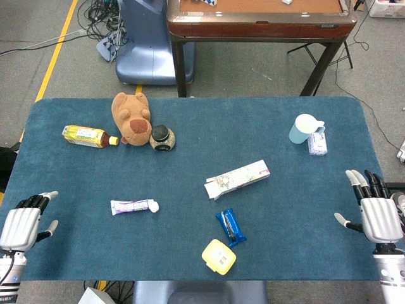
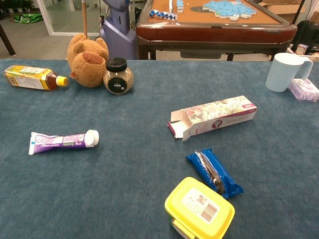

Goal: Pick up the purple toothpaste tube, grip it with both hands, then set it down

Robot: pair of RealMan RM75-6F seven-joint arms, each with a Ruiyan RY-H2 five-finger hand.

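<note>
Purple toothpaste tube (image 1: 133,206): lies flat, lower left of centre in the head view, white cap toward frame centre, well apart from other items.
Left hand (image 1: 23,225): lower left corner, at the desk (image 1: 190,114) edge, holding nothing, fingers loosely apart.
Right hand (image 1: 373,212): lower right, empty, fingers extended and spread.
Step in hand, judged: the pick-up. Advisable: left hand approaches from above, grips across the tube's mid-body, avoids the crimped tail, lifts level for the right hand.
</note>
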